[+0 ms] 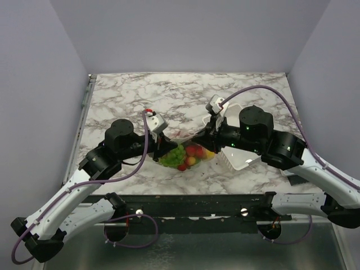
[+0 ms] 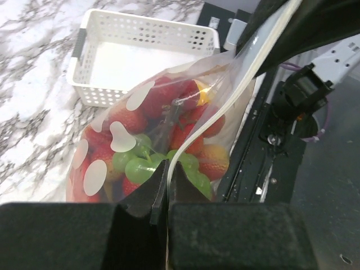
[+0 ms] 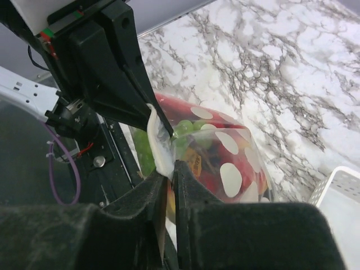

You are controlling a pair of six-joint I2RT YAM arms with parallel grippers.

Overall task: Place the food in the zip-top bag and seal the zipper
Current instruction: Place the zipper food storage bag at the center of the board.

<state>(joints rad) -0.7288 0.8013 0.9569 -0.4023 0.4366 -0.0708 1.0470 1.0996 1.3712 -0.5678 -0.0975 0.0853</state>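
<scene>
Near the front edge of the marble surface (image 1: 169, 95), beside a white basket (image 1: 243, 163), the dotted zip-top bag (image 1: 185, 154) was held between both arms, filled with the food (image 2: 163, 112), strawberries (image 2: 185, 138) and green grapes (image 2: 138, 169) among it. The left hand (image 2: 167, 185) was clamped tight on the zipper (image 2: 225, 107); the right hand (image 3: 169, 174) pinched the strip's other end, jaws barely parted.

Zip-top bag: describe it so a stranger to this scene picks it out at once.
On the marble table, look between the left claw and the right claw. The zip-top bag is there beside the white slotted basket: the only clear pouch, white-dotted and stuffed with strawberries and grapes.
</scene>
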